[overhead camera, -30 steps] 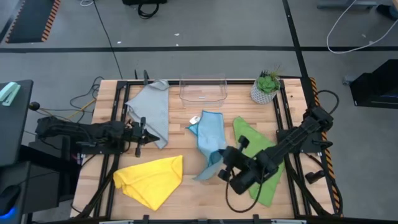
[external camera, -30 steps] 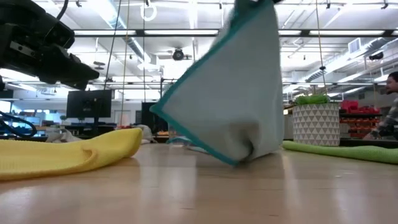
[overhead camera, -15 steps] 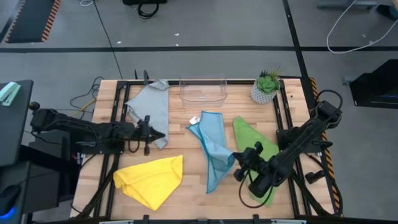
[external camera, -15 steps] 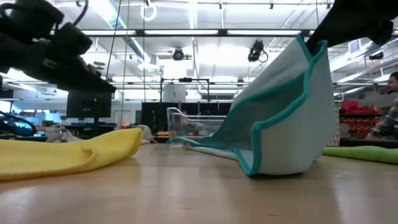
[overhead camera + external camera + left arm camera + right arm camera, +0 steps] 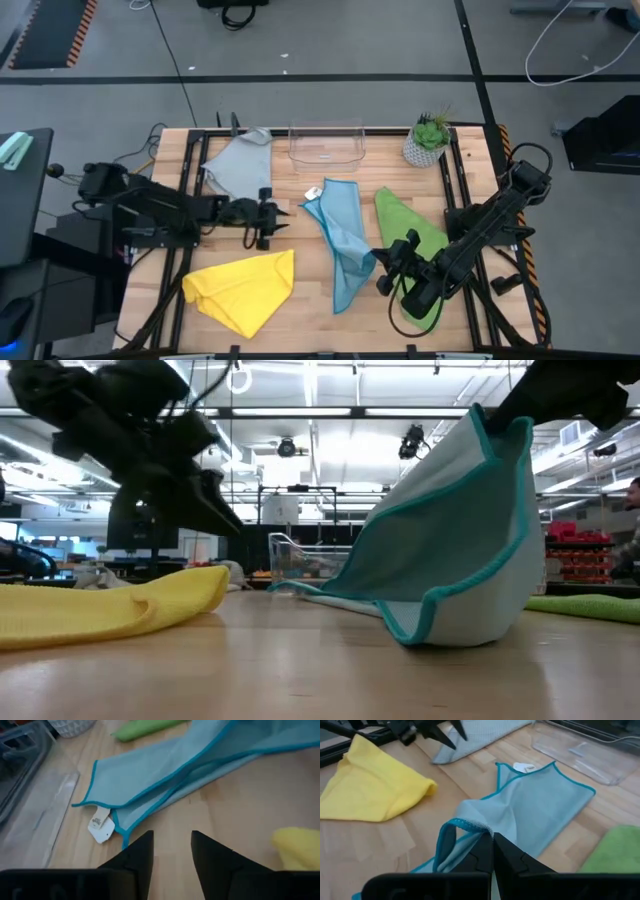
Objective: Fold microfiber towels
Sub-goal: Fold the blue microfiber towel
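Note:
The light blue towel lies at the table's middle with its tag at its far end. Its right side is raised where my right gripper is shut on it. My left gripper stands open over bare wood, just left of the towel's far end, and touches nothing. The grey towel lies flat at the far left, partly under my left arm. A yellow towel lies at the near left. The green towel lies at the right, partly under my right arm. My right gripper pinches a bunched bit of the light blue towel at its teal hem between its two fingers. The fingers come slanting down from the table's near right. The held part is lifted. The cloth sags slack below it, and its lower fold and far end rest on the table.
A clear plastic bin and a potted plant stand along the far edge. Black rails run along the table's left and right sides. There is bare wood between the yellow and the light blue towel.
My left gripper has moved from the grey towel toward the table's right, up to the light blue towel's far end. My right gripper first sank and drew toward the near right with the blue towel, whose raised part dropped and spread out. It has since kept still.

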Action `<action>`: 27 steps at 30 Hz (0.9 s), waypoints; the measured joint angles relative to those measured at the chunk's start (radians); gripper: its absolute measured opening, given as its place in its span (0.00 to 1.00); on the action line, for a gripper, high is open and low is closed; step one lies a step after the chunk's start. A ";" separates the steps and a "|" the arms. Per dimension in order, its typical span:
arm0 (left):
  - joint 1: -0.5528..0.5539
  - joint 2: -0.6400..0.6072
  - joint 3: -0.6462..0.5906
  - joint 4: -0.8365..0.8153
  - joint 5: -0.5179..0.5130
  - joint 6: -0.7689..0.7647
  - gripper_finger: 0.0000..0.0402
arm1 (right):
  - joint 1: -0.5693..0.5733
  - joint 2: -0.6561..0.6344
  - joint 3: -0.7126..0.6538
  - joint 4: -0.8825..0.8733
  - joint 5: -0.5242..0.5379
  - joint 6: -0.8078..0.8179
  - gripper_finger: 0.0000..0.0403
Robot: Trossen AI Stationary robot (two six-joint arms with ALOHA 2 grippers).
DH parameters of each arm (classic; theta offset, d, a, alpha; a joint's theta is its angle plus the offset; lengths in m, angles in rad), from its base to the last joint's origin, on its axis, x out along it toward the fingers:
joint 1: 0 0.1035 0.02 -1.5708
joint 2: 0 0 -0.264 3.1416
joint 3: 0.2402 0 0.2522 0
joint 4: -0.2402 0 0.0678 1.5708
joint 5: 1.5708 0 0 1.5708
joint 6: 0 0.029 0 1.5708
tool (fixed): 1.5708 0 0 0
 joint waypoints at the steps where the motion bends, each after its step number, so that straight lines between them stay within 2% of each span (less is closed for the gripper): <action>1: 0.009 0.025 0.016 -0.011 0.000 0.004 0.37 | 0.000 0.000 0.000 -0.001 -0.001 -0.005 0.03; 9: 0.090 0.179 0.154 -0.118 -0.004 0.009 0.40 | 0.000 0.000 0.000 0.007 -0.006 -0.035 0.03; 17: 0.120 0.325 0.312 -0.259 -0.062 0.034 0.56 | 0.000 0.001 0.000 0.018 -0.007 -0.053 0.03; 21: 0.121 0.393 0.361 -0.265 -0.093 0.073 0.60 | 0.000 0.001 0.000 0.032 -0.010 -0.071 0.03; 24: 0.125 0.431 0.387 -0.266 -0.101 0.075 0.59 | 0.000 0.001 0.000 0.032 -0.010 -0.071 0.03; 27: 0.133 0.459 0.403 -0.273 -0.102 0.087 0.50 | 0.000 0.001 0.000 0.032 -0.010 -0.072 0.03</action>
